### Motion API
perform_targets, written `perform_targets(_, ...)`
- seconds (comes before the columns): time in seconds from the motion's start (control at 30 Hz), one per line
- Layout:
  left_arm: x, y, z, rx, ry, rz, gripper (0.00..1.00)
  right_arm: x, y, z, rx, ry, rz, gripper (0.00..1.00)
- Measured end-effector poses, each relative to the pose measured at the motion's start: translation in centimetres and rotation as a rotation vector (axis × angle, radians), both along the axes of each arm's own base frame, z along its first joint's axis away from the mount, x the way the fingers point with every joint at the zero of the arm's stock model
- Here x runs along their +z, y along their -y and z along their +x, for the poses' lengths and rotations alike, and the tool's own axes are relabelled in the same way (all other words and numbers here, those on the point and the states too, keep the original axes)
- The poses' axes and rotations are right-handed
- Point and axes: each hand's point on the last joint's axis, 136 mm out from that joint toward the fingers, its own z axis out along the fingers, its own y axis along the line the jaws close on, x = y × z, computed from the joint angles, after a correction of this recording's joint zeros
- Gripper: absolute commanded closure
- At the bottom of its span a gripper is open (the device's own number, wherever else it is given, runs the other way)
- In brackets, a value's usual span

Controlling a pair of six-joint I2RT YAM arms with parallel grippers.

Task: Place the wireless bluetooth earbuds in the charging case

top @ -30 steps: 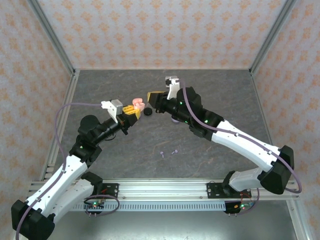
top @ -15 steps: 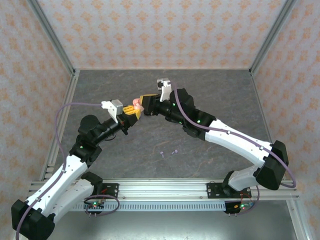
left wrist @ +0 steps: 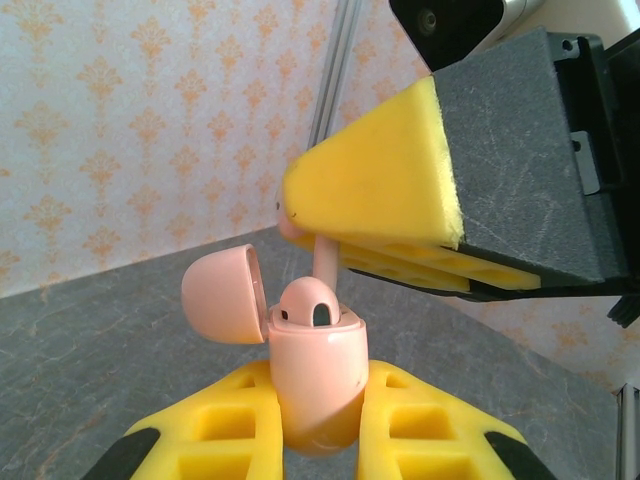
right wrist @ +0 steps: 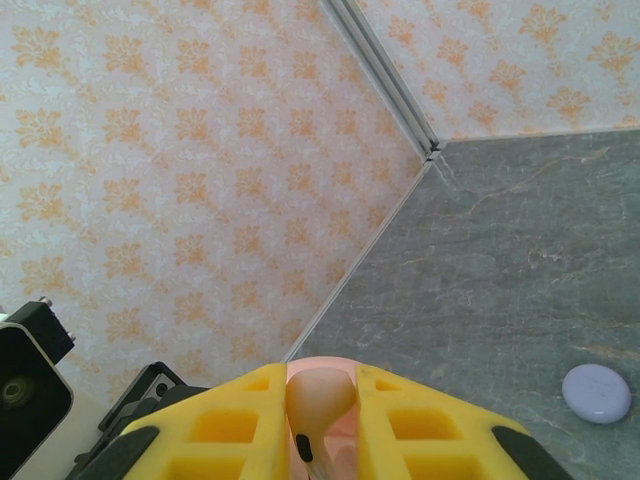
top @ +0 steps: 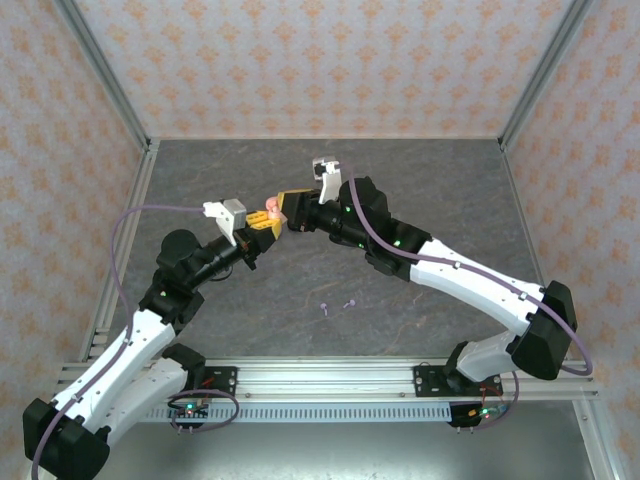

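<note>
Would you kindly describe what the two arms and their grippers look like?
The left arm and right arm have white shells, black joints and small green lights, each trailed by a lavender cable. The left gripper and right gripper have yellow fingers with rectangular pockets on black bodies, beside a white-grey camera block.

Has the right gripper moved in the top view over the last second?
Yes. The right gripper, shut on a pink earbud, has moved left, away from the right wall, up to the pink case in the left gripper.
</note>
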Motion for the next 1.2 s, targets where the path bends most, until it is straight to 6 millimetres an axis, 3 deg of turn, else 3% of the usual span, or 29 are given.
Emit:
perform_targets(0.87, -0.2, 0.2, -0.1, -0.007, -0.004, 0.002, 0.86, -1.4, -0.2, 0.1, 0.000, -0.049, -0.031, 0.79)
perform_targets(1.2, -0.2, 0.2, -0.1, -0.008, 0.000, 0.000, 0.86, -1.4, -0.2, 0.0, 0.002, -0.051, -0.042, 0.72)
